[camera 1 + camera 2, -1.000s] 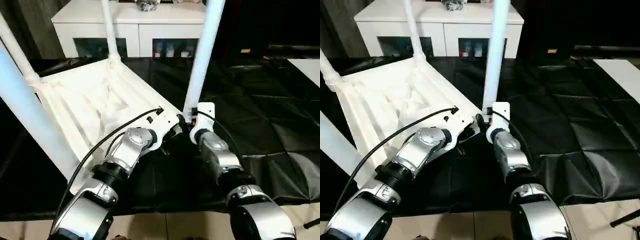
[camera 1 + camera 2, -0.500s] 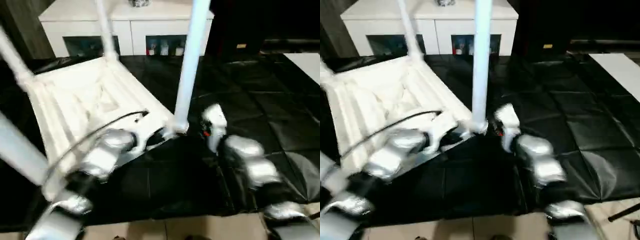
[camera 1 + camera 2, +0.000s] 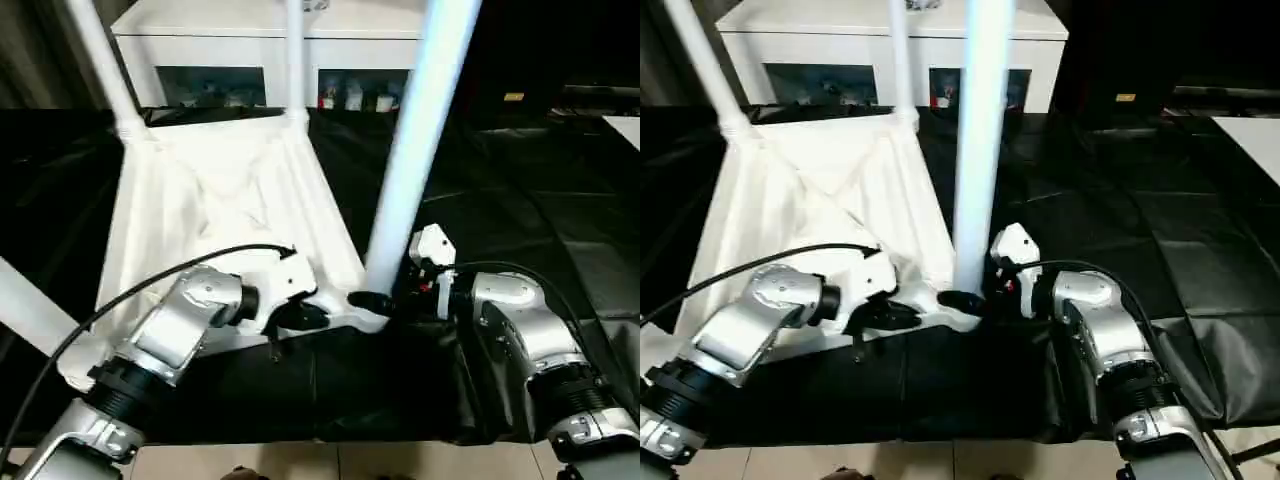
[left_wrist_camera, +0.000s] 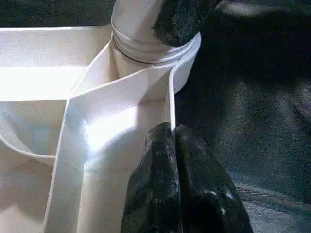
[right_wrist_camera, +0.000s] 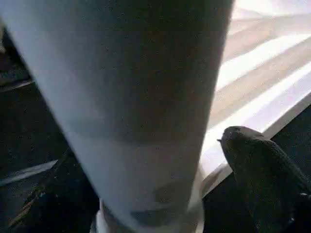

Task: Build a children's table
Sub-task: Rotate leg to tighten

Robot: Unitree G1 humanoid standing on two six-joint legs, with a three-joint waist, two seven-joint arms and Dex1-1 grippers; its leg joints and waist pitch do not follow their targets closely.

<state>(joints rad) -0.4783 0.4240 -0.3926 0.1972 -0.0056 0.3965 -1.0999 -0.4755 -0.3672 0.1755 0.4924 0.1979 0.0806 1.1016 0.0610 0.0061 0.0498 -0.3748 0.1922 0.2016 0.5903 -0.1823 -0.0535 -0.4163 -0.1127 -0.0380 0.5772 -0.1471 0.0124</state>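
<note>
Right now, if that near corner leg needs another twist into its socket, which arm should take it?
Right, probably. The right pincer stands open around the base of the near leg, fingers either side. The left pincer is shut and rests on the tabletop rim beside the socket, better suited to steadying it.

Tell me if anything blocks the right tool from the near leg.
Nothing visible does: the right tool stands open astride the near leg just above its corner socket, one finger on either side.

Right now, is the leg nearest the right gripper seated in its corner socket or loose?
Seated: the leg stands upright, its base inside the tabletop's corner socket.
</note>
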